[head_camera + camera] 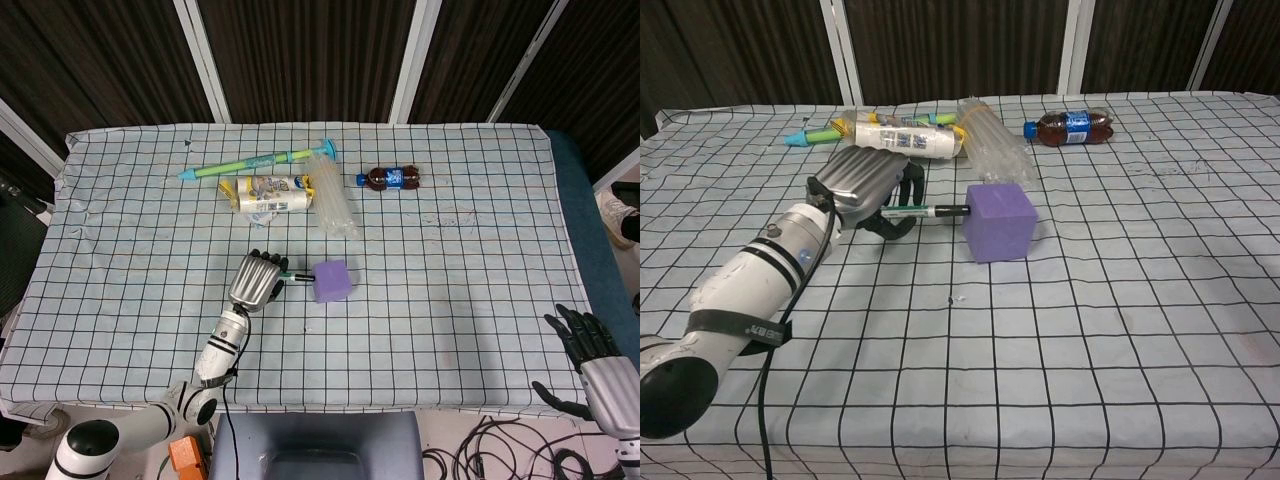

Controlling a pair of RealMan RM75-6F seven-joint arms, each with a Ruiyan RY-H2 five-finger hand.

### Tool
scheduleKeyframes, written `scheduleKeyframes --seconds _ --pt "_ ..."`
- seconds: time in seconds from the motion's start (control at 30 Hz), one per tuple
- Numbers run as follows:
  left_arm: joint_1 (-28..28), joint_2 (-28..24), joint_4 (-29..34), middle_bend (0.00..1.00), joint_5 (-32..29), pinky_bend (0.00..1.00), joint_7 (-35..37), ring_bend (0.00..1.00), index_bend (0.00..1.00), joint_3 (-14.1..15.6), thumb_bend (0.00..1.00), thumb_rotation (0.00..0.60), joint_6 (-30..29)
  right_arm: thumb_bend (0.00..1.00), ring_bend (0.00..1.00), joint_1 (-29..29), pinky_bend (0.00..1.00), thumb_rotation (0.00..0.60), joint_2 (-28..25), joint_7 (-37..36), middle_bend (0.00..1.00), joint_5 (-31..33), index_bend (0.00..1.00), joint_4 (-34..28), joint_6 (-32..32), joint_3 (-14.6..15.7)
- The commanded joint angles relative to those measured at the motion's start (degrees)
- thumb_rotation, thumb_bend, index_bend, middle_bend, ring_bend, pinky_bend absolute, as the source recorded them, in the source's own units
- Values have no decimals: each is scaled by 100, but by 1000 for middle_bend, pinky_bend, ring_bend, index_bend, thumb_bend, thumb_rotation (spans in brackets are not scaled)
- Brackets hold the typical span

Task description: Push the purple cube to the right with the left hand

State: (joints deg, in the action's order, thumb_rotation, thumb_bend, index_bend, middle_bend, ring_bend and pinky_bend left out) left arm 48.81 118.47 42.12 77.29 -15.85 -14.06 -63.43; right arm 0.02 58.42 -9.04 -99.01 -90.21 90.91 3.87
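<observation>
- The left hand [872,190] of the robot is low over the checked white tablecloth [1120,300]. Its fingers are curled in around a thin dark pen-like stick [930,210].
- The stick points to the right, and its tip touches the left side of the purple foam cube [1000,221].
- In the head view, the left hand [257,279] is just left of the purple cube [331,280], near the middle of the table.
- The right hand [590,350] is at the bottom right corner, off the edge of the cloth. Its dark fingers are spread apart, and it holds nothing.
- Behind the cube lies a clear plastic roll [993,143].
- Next to that is a white packet with blue and yellow print [902,135].
- A long green and blue tube [258,161] lies behind the packet.
- A small brown drink bottle with a blue label [1070,125] lies on its side, further to the right.
</observation>
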Motion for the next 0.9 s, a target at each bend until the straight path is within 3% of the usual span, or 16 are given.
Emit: scheduleKeyframes --seconds 0.03,0.27,0.6,0.8,0.9 --pt "-77 -100 128 786 -12 477 -159 524 772 31 455 600 -75 377 0 -1 14 600 -7 -23 0 7 0 8 7 -3" --pt "-597 -656 738 785 -151 457 -477 520 771 145 455 600 -356 377 0 14 14 600 20 57 0 20 0 -11 -32 -11" --pt "-1803 -1666 1718 768 -74 406 -799 506 738 881 453 600 -1078 377 0 55 14 600 83 305 0 -10 0 -85 -133 0" --pt "-2271 -1801 1489 650 -192 307 -392 422 632 1163 428 600 -922 377 0 75 14 600 115 419 0 -16 0 -120 -194 12" --pt "-2324 -1794 1379 531 -125 274 -254 352 530 1220 421 600 -853 376 0 88 14 600 136 491 0 -12 0 -139 -237 18"
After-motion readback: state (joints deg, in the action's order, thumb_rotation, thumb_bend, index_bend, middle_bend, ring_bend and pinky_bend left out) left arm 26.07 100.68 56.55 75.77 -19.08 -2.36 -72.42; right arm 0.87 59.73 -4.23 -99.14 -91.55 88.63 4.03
